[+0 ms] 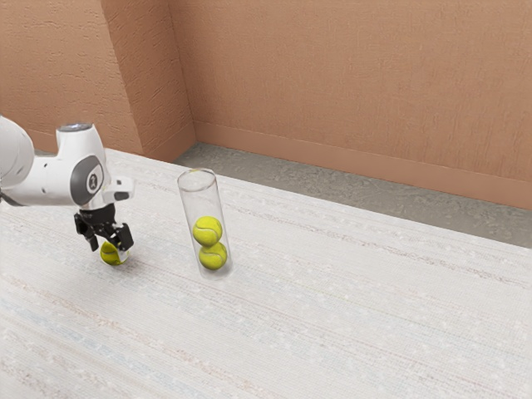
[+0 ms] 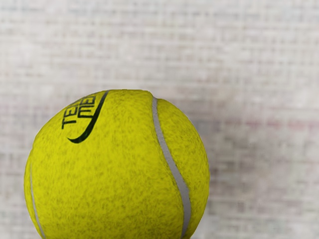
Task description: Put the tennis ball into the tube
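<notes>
Tennis ball point(image 2: 117, 169) sits at the open gripper point(image 1: 109, 248), outside the tube point(image 1: 199, 196) holding two other balls point(image 1: 208, 231). Approach appears complete; grasp, transfer, insertion remain.

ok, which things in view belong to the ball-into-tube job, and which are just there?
Job:
- loose ball, at the gripper
- tube, standing, leaning slightly in the exterior view
- table, under both

Just there:
- upper ball and lower ball, inside the tube
- wall
- floor
</notes>
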Controlling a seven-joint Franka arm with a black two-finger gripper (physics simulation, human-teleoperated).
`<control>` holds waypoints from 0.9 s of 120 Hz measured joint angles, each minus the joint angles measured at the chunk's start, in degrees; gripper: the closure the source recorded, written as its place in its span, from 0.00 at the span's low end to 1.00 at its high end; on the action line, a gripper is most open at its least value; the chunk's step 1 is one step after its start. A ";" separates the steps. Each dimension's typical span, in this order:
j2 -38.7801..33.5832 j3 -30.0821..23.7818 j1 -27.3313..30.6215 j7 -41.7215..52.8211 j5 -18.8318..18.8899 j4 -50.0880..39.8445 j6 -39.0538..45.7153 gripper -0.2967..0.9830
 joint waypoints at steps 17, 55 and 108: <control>1.48 -0.28 0.25 0.66 -0.61 0.54 0.72 0.23; 3.93 -1.36 1.01 1.71 -0.88 1.95 1.66 0.23; 6.91 -3.12 3.31 3.01 -1.24 4.85 2.53 0.23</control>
